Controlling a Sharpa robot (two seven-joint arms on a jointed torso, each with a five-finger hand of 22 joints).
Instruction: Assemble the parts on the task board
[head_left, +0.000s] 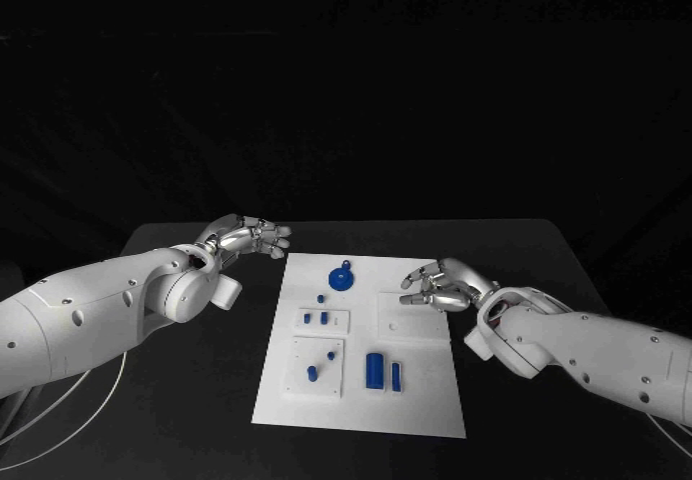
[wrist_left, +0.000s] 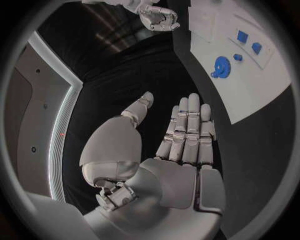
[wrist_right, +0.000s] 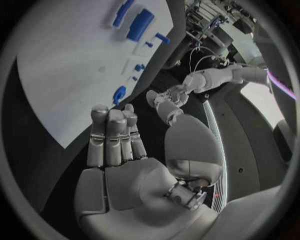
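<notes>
Risk lies mostly in the parts' smallness: a pinch by broad silver fingers could be missed, and a piece could be knocked flat or pushed out of its seat. A low sweep of an arm across the board (head_left: 433, 395) could shift the whole plate, since nothing is seen fastening it to the table (head_left: 519, 250).

On the board, a round blue wheel (head_left: 340, 277) sits near the far end, with a tiny blue part (head_left: 322, 297) just beside it. Two short pegs (head_left: 316, 318) are seated in a small raised block further toward the robot. Below that, a square block carries two more small pieces (head_left: 319, 366), and a wide bar (head_left: 375, 369) lies next to a slim bar (head_left: 397, 375) at its side. Whether these pieces are already in their final seats cannot be judged (the scene would suit loose parts awaiting fitting as well as a finished layout).

The left hand (head_left: 248, 238) is held off the board's far left corner, above the table, fingers loosely extended and nothing grasped; the wheel is its nearest part, yet well apart. The right hand (head_left: 440, 286) hovers over the board's right edge, fingers slightly curled, likewise empty, with the wheel near but not touched.
</notes>
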